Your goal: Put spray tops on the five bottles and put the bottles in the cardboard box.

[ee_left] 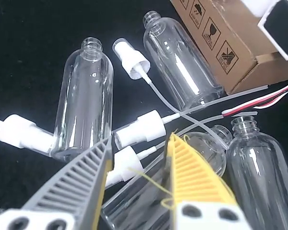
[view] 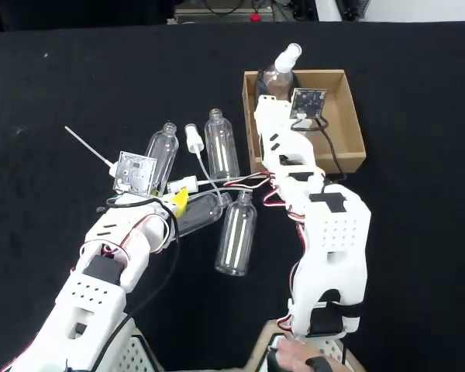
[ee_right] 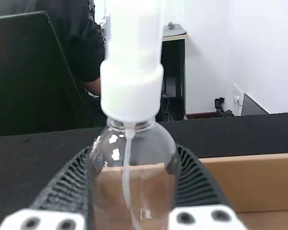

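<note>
My right gripper (ee_right: 132, 167) is shut on a clear bottle (ee_right: 129, 158) with a white spray top (ee_right: 132, 81), held upright over the far end of the cardboard box (view: 356, 124). In the high view this bottle (view: 279, 71) sticks up at the box's far left corner. My left gripper (ee_left: 140, 141) hangs open over the pile left of the box. Below its fingers lie two spray tops (ee_left: 139, 129) (ee_left: 125, 165) across an uncapped bottle (ee_left: 134, 201). Three more uncapped bottles (ee_left: 84, 100) (ee_left: 180, 62) (ee_left: 257, 163) lie around them.
Two other loose spray tops (ee_left: 129, 57) (ee_left: 19, 134) lie on the black cloth, the thin tube of one reaching across to a bottle. Red and white cables (view: 248, 182) run from the right arm past the box's near corner. Open cloth stretches to the far left and right.
</note>
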